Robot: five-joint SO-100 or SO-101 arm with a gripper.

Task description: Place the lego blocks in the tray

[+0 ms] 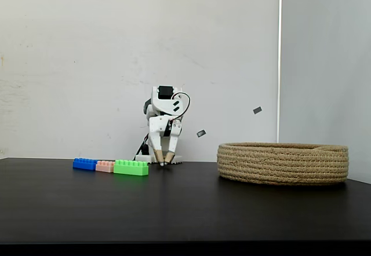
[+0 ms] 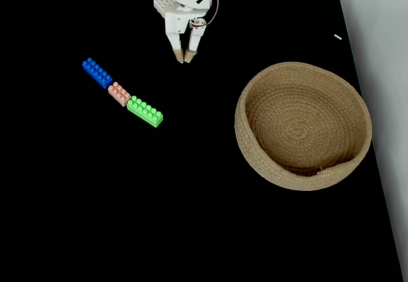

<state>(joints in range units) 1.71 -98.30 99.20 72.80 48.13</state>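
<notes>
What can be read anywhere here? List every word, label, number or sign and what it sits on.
No readable text shows in either fixed view.
Green brick, pink brick, blue brick: plain studs, no lettering legible.
Rope tray: no label.
Arm, gripper: white shell, no marking legible.
Two small dark tags on the wall: too small to read.
</notes>
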